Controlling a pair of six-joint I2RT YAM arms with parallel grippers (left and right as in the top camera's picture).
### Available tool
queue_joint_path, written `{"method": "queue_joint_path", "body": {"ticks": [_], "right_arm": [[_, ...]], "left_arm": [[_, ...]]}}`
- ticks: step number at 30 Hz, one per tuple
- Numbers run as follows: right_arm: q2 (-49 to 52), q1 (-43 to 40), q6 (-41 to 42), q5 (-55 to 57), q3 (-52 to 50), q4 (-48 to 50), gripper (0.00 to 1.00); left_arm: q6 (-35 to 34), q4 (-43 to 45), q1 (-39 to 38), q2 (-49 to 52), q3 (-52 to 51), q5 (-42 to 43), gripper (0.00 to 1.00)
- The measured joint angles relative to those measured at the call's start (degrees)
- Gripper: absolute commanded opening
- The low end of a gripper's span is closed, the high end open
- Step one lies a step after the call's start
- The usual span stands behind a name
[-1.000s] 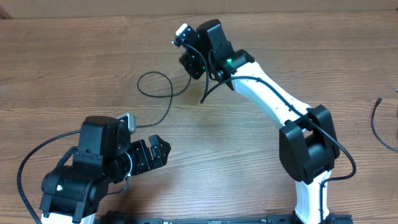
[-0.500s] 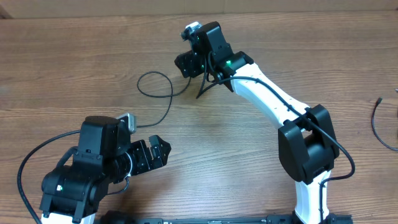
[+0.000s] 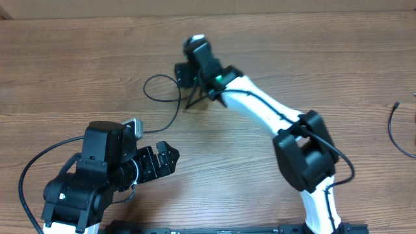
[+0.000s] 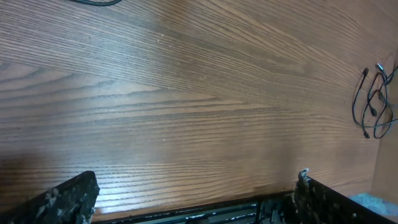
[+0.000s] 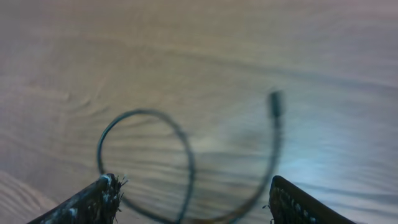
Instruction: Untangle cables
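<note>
Plainly, one thin black cable (image 5: 188, 163) is seen lying on the wooden table (image 3: 78, 52) left of centre. It is curled into a single loop, with a tail trailed toward the left arm. Its small plug tip (image 5: 275, 102) is shown blurred in the right wrist view. A second tangle of cables (image 4: 375, 102) is found at the table's right edge, well apart. The right gripper (image 3: 184, 73) is held over the loop, fingers spread, nothing clamped; the loop's upper right is partly hidden by it from overhead. The left gripper (image 3: 168, 157) is held wide apart and empty, near the tail.
</note>
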Motion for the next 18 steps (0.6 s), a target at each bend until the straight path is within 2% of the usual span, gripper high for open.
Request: {"method": "queue_joint_path", "body": {"ticks": [6, 15, 18], "right_arm": [[3.65, 3.48, 4.11, 3.69, -0.04, -0.96, 0.75], [6.03, 3.04, 7.23, 8.74, -0.09, -2.64, 0.77], [6.54, 3.04, 7.37, 9.40, -0.09, -1.92, 0.66]], "left_arm": [[0.00, -0.59, 0.00, 0.00, 0.00, 0.02, 0.99], [0.02, -0.68, -0.02, 0.00, 0.00, 0.04, 1.00], [0.02, -0.85, -0.02, 0.00, 0.00, 0.04, 1.00]]}}
